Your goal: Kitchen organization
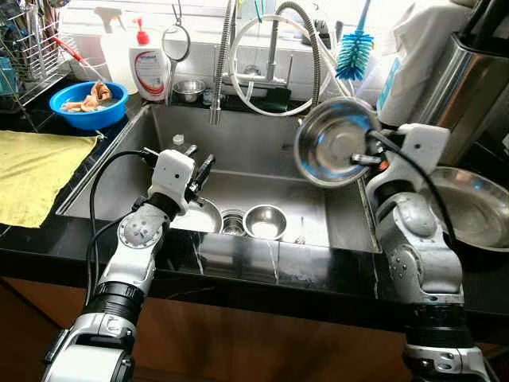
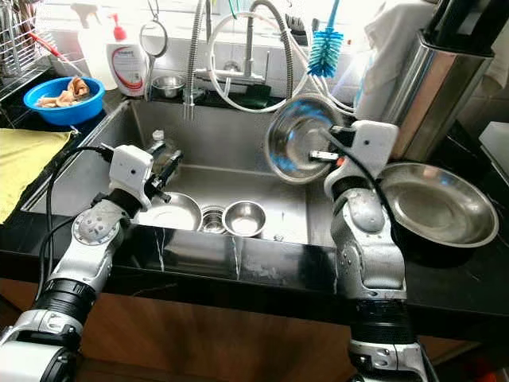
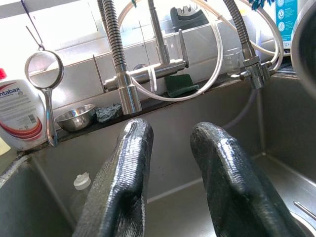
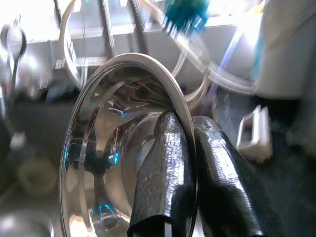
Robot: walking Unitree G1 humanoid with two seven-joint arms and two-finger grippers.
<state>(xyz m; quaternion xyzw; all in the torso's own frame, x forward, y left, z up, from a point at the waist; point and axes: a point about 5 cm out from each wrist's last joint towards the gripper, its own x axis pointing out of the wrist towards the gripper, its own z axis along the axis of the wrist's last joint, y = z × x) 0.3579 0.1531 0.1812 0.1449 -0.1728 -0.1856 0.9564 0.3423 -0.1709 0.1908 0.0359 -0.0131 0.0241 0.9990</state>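
Observation:
My right gripper (image 1: 367, 159) is shut on the rim of a steel bowl (image 1: 332, 143), held tilted on edge above the right side of the sink (image 1: 262, 143). In the right wrist view one finger (image 4: 165, 182) lies inside the steel bowl (image 4: 103, 153) and the other outside. My left gripper (image 1: 203, 165) hovers open over the sink's left side, above a steel plate (image 1: 199, 216). Its fingers (image 3: 126, 182) hold nothing. A small steel bowl (image 1: 265, 220) sits on the sink floor beside the drain (image 1: 232, 224).
A large steel bowl (image 1: 469, 203) rests on the right counter. A blue bowl with food scraps (image 1: 88, 103), soap bottle (image 1: 149, 70), strainer (image 1: 176, 44), small bowl (image 1: 188, 89) and blue brush (image 1: 355, 49) line the back ledge. A yellow cloth (image 1: 32, 171) lies left. The spring faucet (image 1: 224, 64) hangs over the sink.

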